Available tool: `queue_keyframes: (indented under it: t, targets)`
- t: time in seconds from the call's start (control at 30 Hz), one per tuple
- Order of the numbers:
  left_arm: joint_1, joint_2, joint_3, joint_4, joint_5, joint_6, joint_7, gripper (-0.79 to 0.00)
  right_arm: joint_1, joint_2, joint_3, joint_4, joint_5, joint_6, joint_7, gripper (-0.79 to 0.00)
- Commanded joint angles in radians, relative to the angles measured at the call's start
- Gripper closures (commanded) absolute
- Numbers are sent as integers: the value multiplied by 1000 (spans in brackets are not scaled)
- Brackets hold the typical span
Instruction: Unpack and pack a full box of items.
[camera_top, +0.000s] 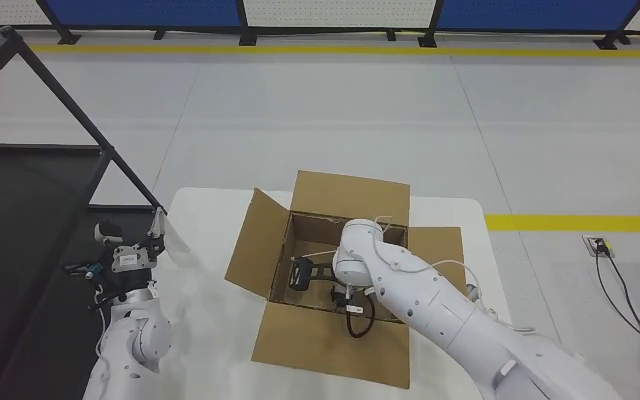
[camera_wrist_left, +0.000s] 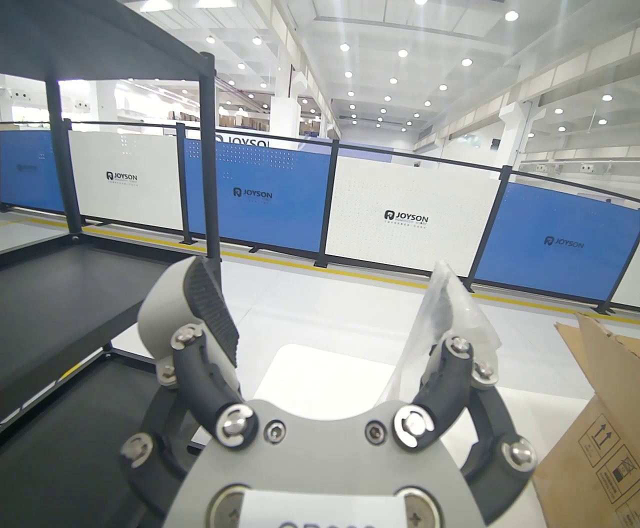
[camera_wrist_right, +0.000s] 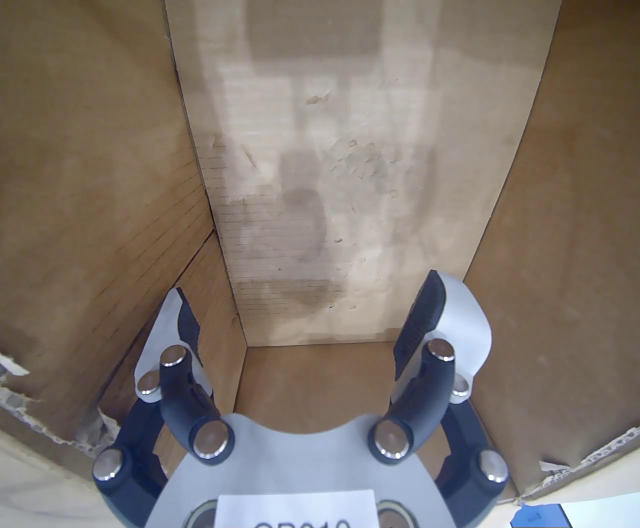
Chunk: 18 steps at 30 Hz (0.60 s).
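An open brown cardboard box (camera_top: 330, 345) stands on the white bench (camera_top: 205, 310), its four flaps spread outward and its top open. Inside it the right tool (camera_wrist_right: 307, 292), fingers apart, has bare cardboard panels close on both sides and ahead. The left tool (camera_wrist_left: 320, 280), fingers spread, is near the bench's left edge beside a black metal shelf rack (camera_wrist_left: 60, 300). White bench surface lies between it and the box.

Your left arm (camera_top: 135, 335) is at your left side, the left gripper (camera_wrist_left: 325, 300) pointing forward and well upward, fingers spread wide; your right arm (camera_top: 430, 300) stretches forward across the middle, the right gripper (camera_wrist_right: 307, 310) likewise wide apart.
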Motion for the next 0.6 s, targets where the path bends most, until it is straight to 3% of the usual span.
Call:
queue_keyframes:
  t: [0.0,0.47,0.57]
  targets:
    - [0,0,0,0,0,0,0,-785,0,0,0,0,0,0,0,-785]
    - [0,0,0,0,0,0,0,-785,0,0,0,0,0,0,0,-785]
    - [0,0,0,0,0,0,0,-785,-19,7,8,11,-51,30,-90,-785]
